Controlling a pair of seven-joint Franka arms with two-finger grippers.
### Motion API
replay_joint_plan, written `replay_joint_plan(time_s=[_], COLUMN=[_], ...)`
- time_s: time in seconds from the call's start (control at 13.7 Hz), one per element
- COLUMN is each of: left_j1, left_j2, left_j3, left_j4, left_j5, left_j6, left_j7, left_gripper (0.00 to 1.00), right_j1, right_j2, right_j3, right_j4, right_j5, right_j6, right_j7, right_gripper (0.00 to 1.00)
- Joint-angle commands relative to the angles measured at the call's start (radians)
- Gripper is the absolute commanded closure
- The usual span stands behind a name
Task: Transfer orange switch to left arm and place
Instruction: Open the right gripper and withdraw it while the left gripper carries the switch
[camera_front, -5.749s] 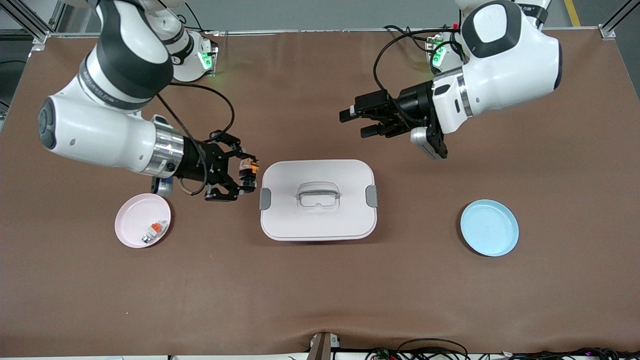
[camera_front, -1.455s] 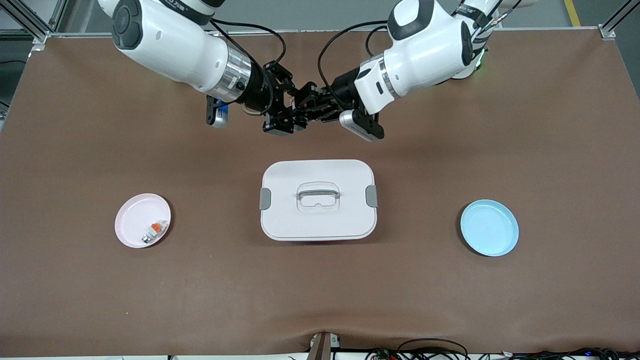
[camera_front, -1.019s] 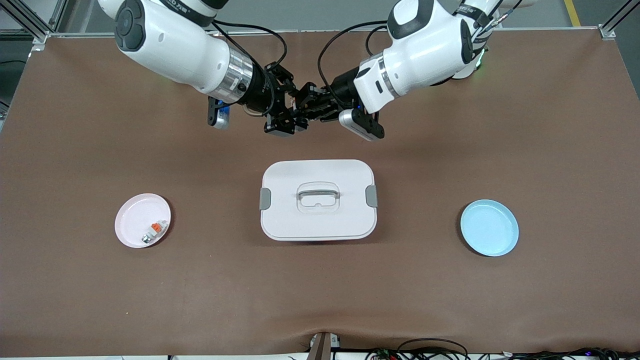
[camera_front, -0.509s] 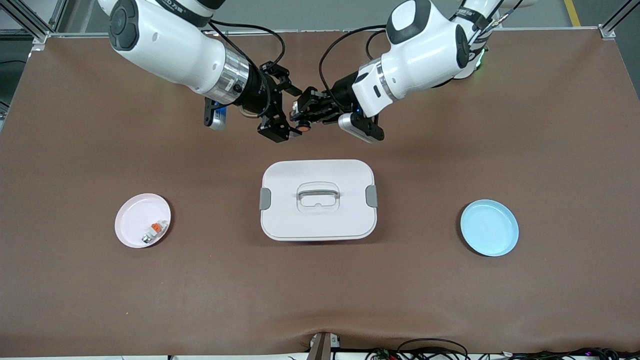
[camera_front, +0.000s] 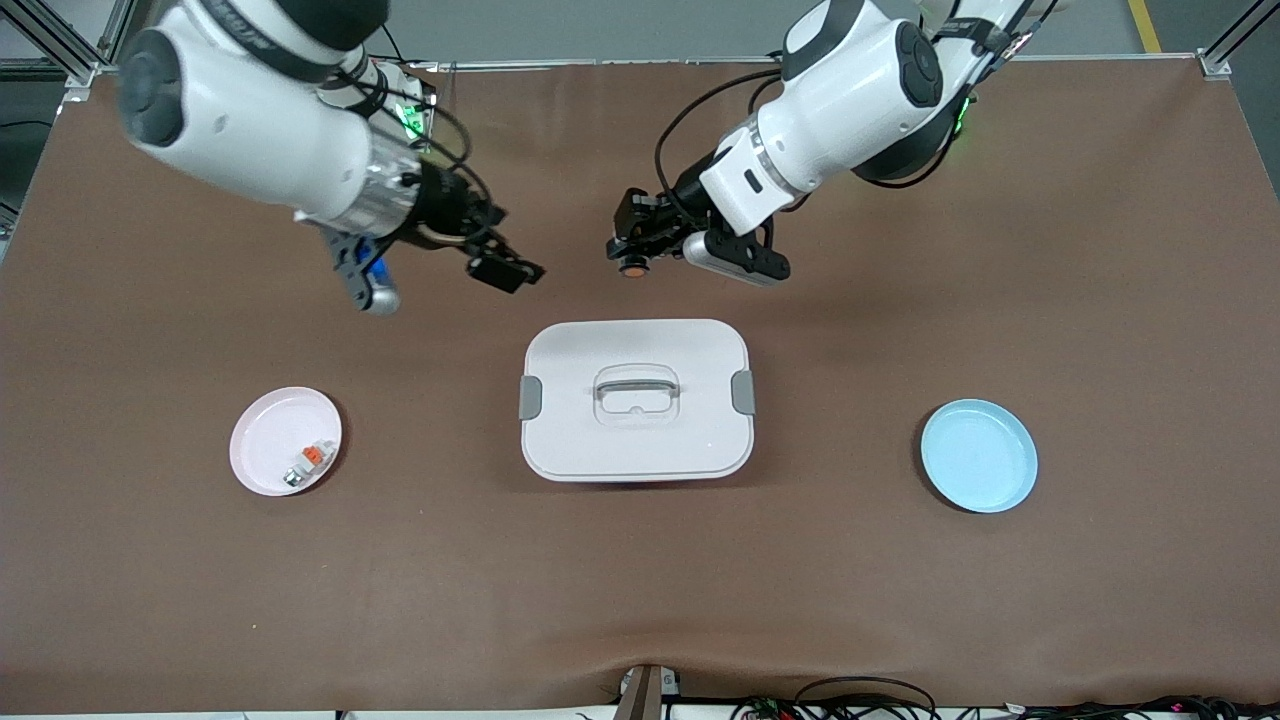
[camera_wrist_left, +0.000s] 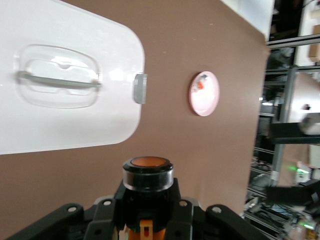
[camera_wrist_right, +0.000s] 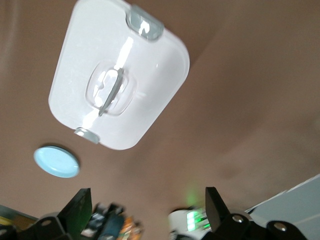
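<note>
Two grippers hang over bare table farther from the front camera than the box (camera_front: 636, 399), and only one of them carries anything. The left gripper (camera_front: 634, 243) is clamped on the orange switch (camera_front: 632, 268), whose round orange face points down toward the table in the front view and sits squarely between the fingers in the left wrist view (camera_wrist_left: 147, 172). The right gripper (camera_front: 492, 262), toward the right arm's end of the table, is spread wide and holds nothing, its two fingers (camera_wrist_right: 215, 205) well apart in its own wrist view. The blue plate (camera_front: 979, 455) lies toward the left arm's end, a likely place to set the switch down, though that is a guess. The main risk from here seems to be the route: a low, direct sweep toward the plate could clip the box's corner or latch (camera_front: 743, 391). The switch is small and smooth-sided, so a jolt or slack grip might let it slip and roll off across the mat.
</note>
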Motion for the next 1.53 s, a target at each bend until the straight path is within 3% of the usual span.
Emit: replay_joint_plan(time_s=[0.0,0.15,0.44,0.87,1.24,1.46], left_j1=[0.056,0.113,0.212,0.398,0.513,0.585], left_j2=[-0.073,-0.104,-0.158,-0.199,-0.199,-0.199], left_j3=[0.004,0.004,0.002,0.004,0.004,0.004], left_j4=[-0.003,-0.001,-0.012,-0.027,-0.046,-0.059], left_j5=[0.071,0.100,0.161,0.243,0.318,0.330], left_j6=[-0.130,-0.233,-0.374,-0.477,-0.508,-0.508], left_j7=[-0.049,-0.051,-0.057,-0.031,0.061,0.061], left_gripper=[0.98,0.98,0.98,0.98,0.98,0.97], right_j1=[-0.067,-0.091,-0.192,-0.410,-0.453,-0.476], right_j2=[-0.017,-0.043,-0.071,-0.108,-0.108,-0.099], right_j3=[0.012,0.015,0.015,0.013,0.012,0.013], right_j4=[0.016,0.016,0.016,0.016,0.018,0.061], right_j5=[-0.095,-0.196,-0.319,-0.460,-0.537,-0.537], right_j6=[-0.104,-0.141,-0.204,-0.235,-0.221,-0.230], right_j7=[-0.275,-0.446,-0.818,-1.360,-1.341,-1.254], right_gripper=[0.00,0.00,0.00,0.00,0.00,0.00])
